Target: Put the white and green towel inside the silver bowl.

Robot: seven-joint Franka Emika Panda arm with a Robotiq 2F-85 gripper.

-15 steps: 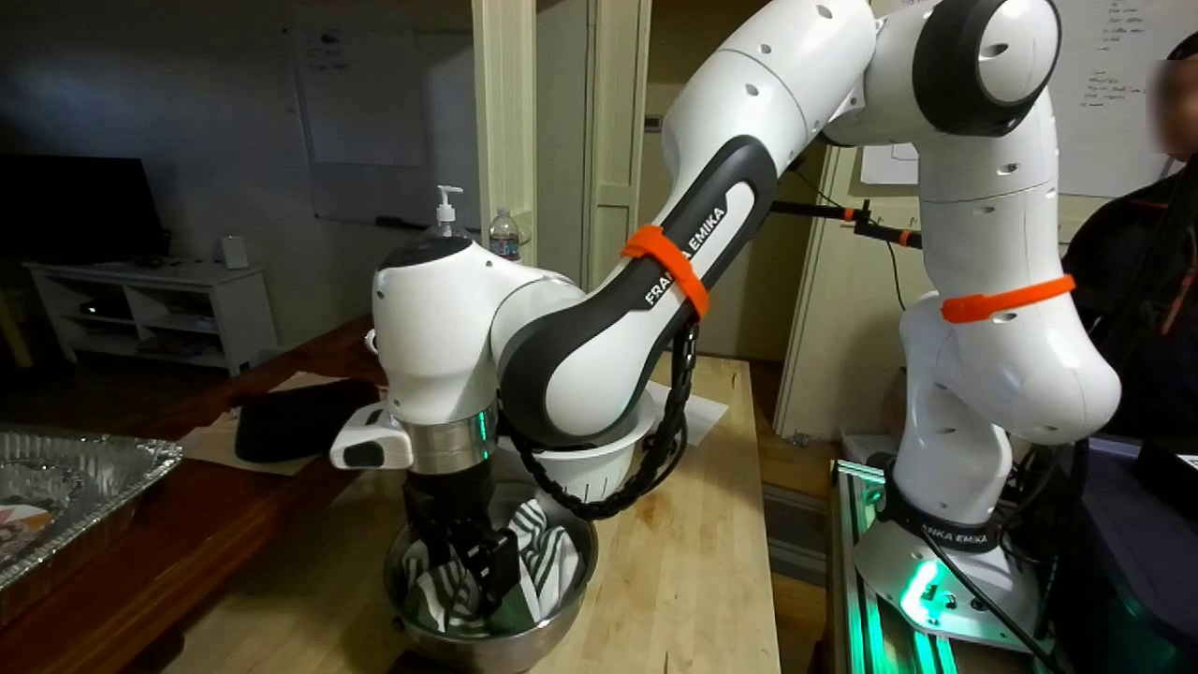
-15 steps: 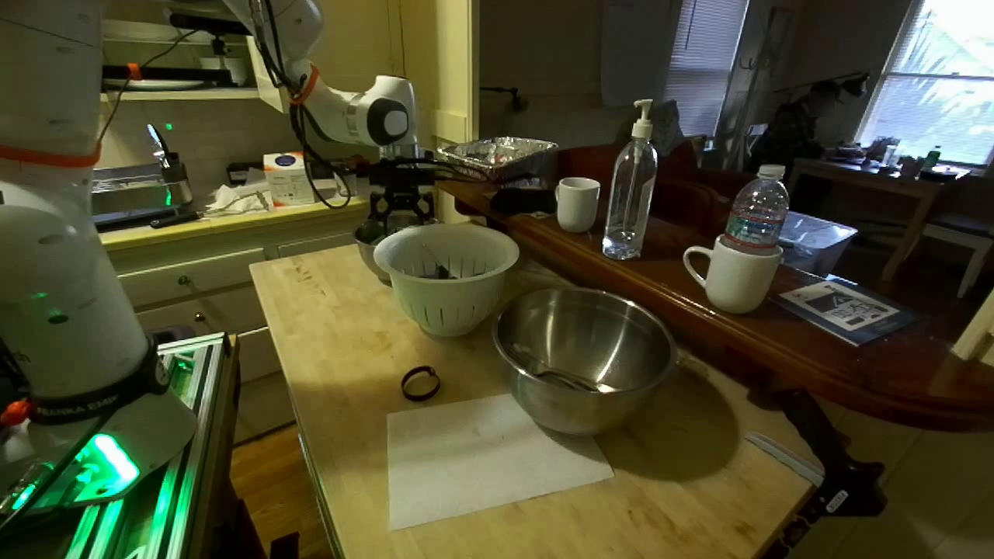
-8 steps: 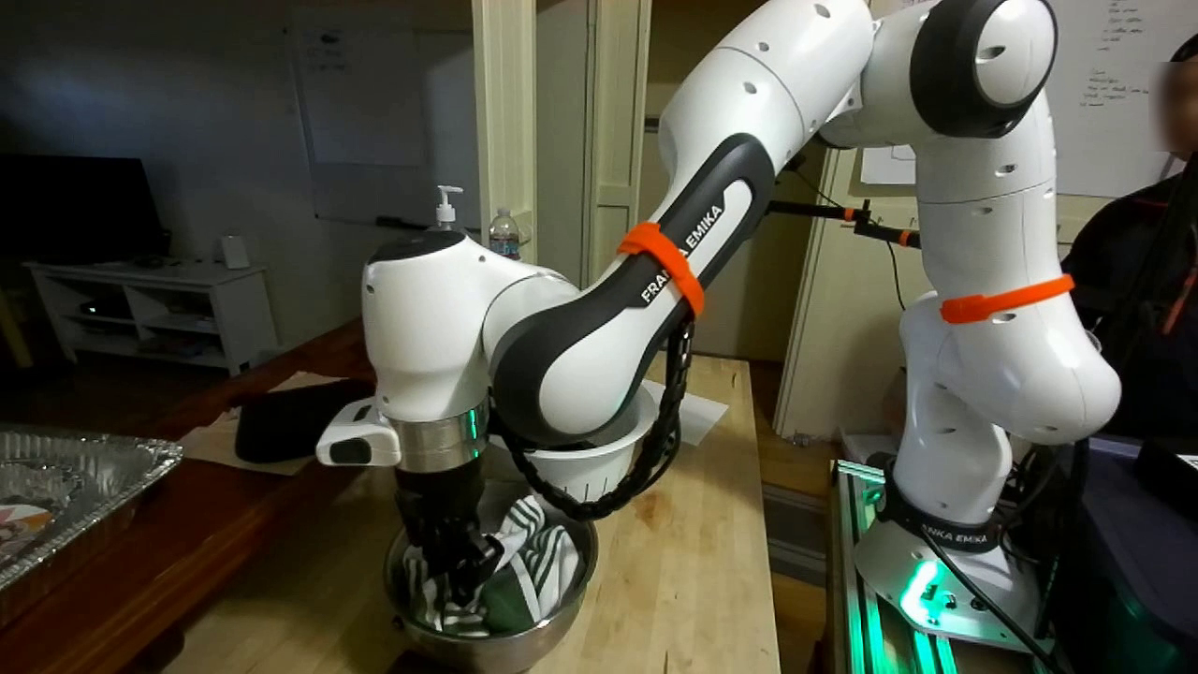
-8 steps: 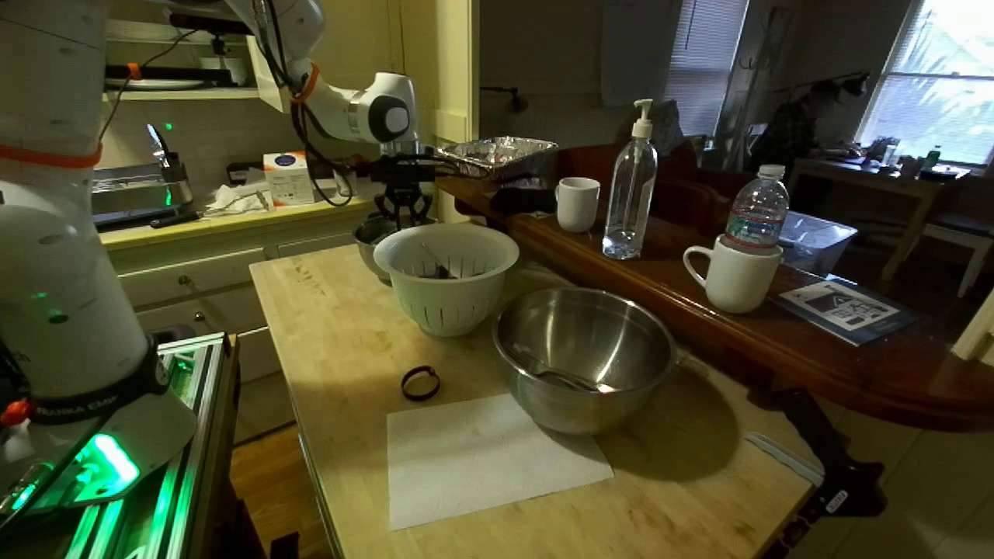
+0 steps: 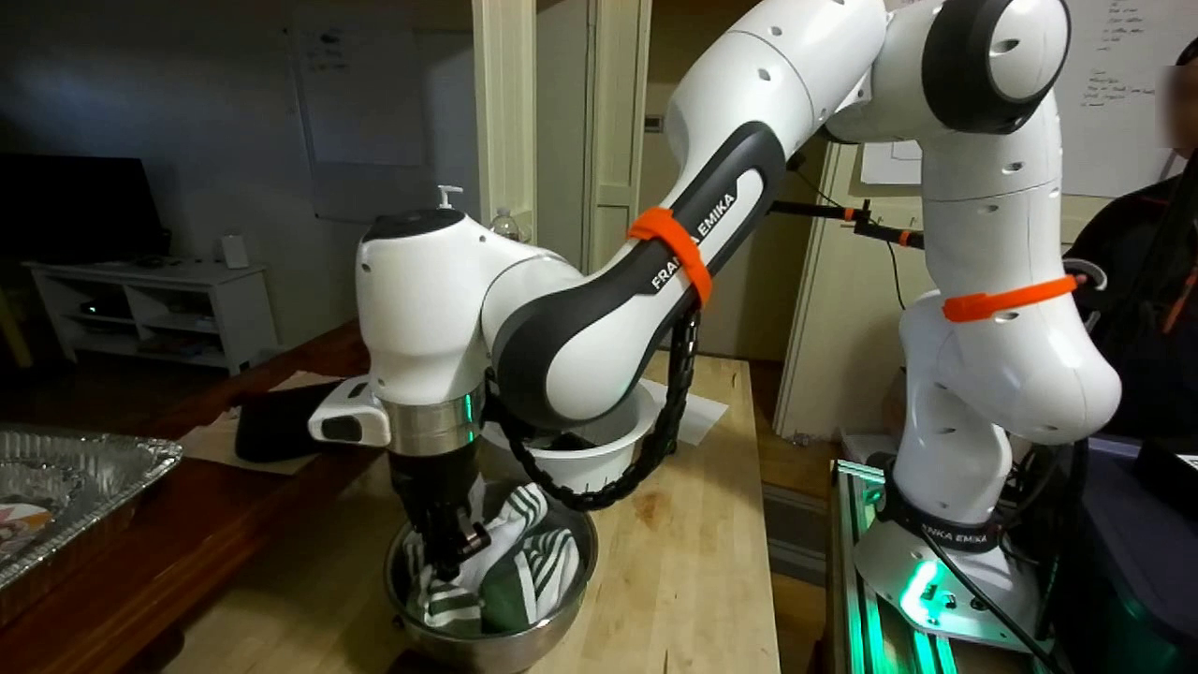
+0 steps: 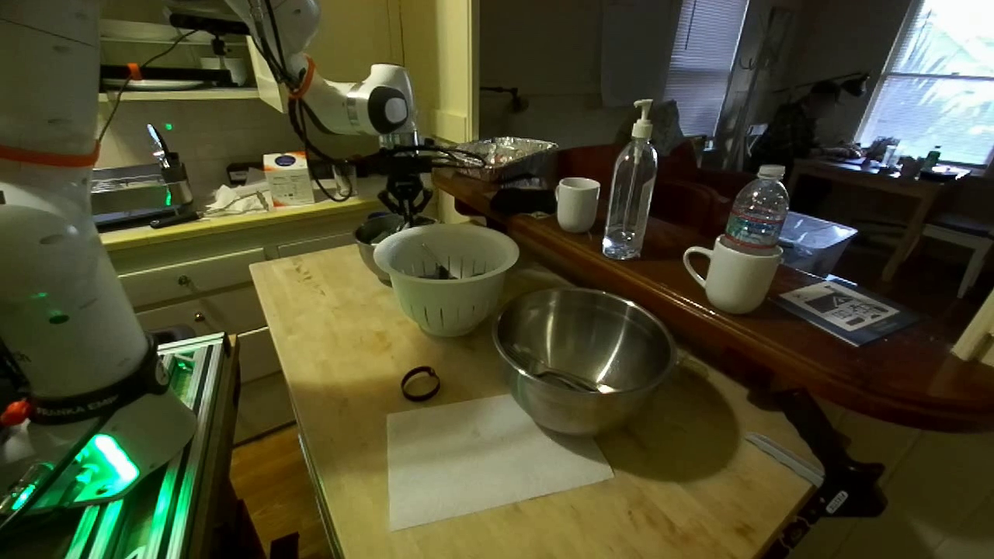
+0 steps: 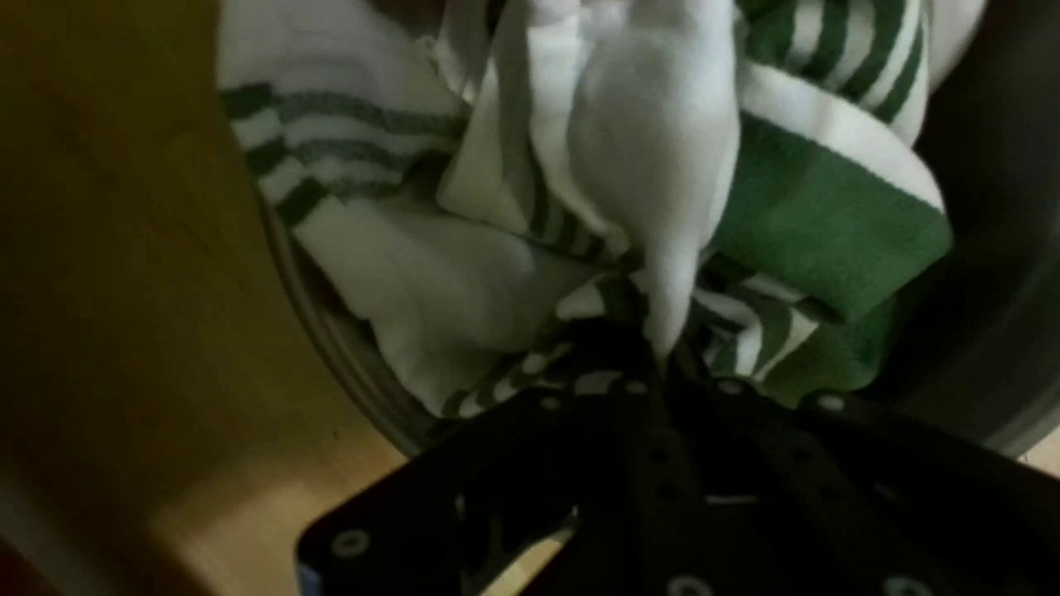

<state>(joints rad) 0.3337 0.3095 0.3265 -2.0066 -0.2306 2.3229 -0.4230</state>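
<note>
The white and green towel (image 5: 508,594) lies crumpled in a silver bowl (image 5: 496,651) on the wooden table. Over that bowl, my gripper (image 7: 662,360) points down with its jaws closed on a narrow white fold of the towel. In the wrist view, this fold stretches taut from the rest of the cloth to the fingertips, and the bowl's rim (image 7: 319,335) curves around it. A second, larger silver bowl (image 6: 586,411) sits nearer the camera in an exterior view, with a metal utensil inside. The white colander partly hides the towel's bowl (image 6: 373,256) there.
Right beside the towel's bowl stands the white colander (image 6: 446,299). A paper sheet (image 6: 489,466) and a black ring (image 6: 420,383) lie on the table. The raised counter bears mugs (image 6: 577,203), a pump bottle (image 6: 630,194) and a foil tray (image 5: 75,496).
The gripper has gone from open to shut on the towel. It has risen slightly and drifted left in an exterior view, drawing a white fold upward with it.
</note>
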